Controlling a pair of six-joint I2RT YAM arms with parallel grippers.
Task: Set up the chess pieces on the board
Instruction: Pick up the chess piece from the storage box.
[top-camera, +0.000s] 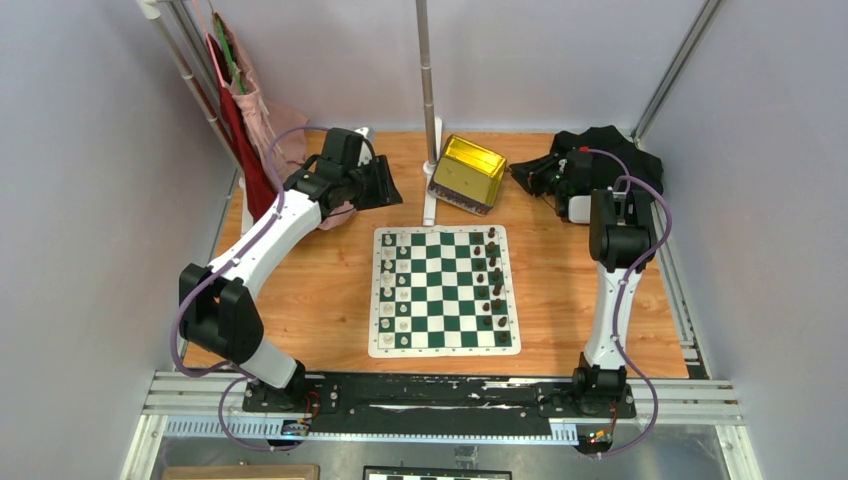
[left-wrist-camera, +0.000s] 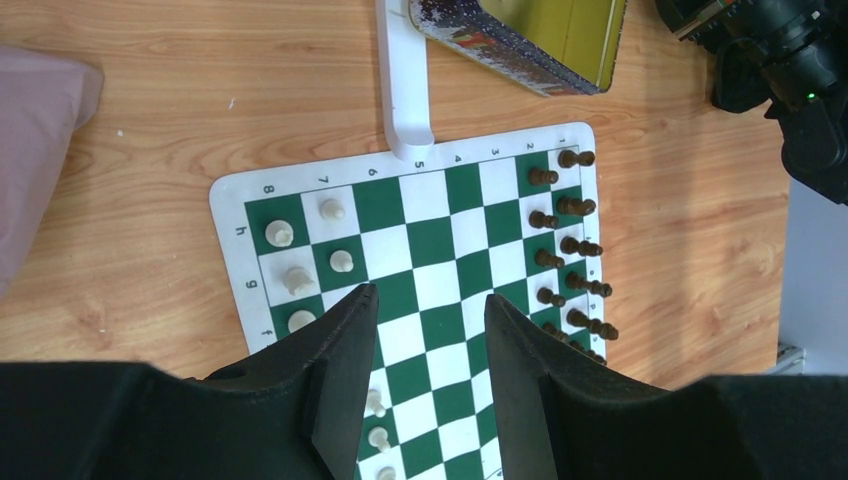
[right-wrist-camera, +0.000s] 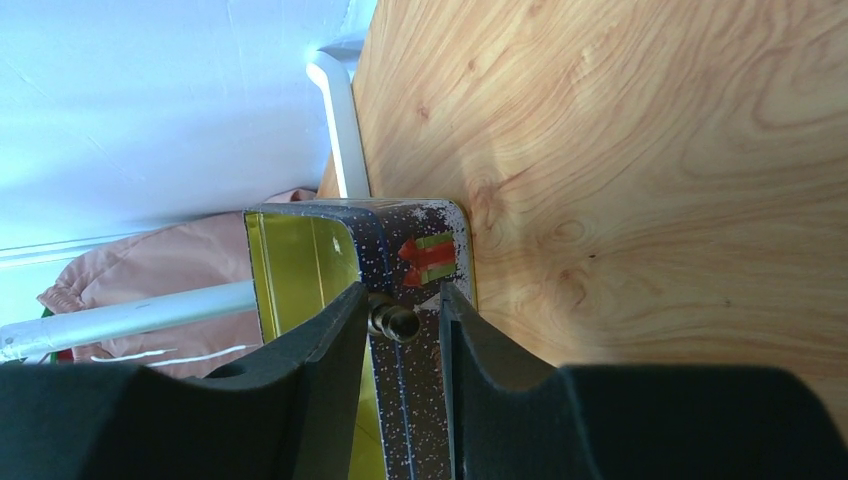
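Closest in the right wrist view, the right gripper (right-wrist-camera: 400, 300) has its fingers drawn in on a dark piece (right-wrist-camera: 392, 320). The piece lies crosswise between them and hangs clear of anything beneath, so I judge it pinched rather than resting. Just behind it stands the gold tin (right-wrist-camera: 405, 225), at the far side of the table (right-wrist-camera: 650, 150). The tin looks like the store for loose pieces, which would explain why this arm is out there. The board (top-camera: 445, 350) lies mid-table, well apart from that gripper. Dark pieces (top-camera: 490, 275) are lined in two columns along its right edge and white pieces (top-camera: 388, 280) along its left. The held piece probably belongs in a gap on the right side, so it needs carrying nearer and leftward. The left gripper (left-wrist-camera: 430, 297) hovers beyond the board's far left corner, fingers apart with nothing between them. It is likely parked clear of the right arm's route.
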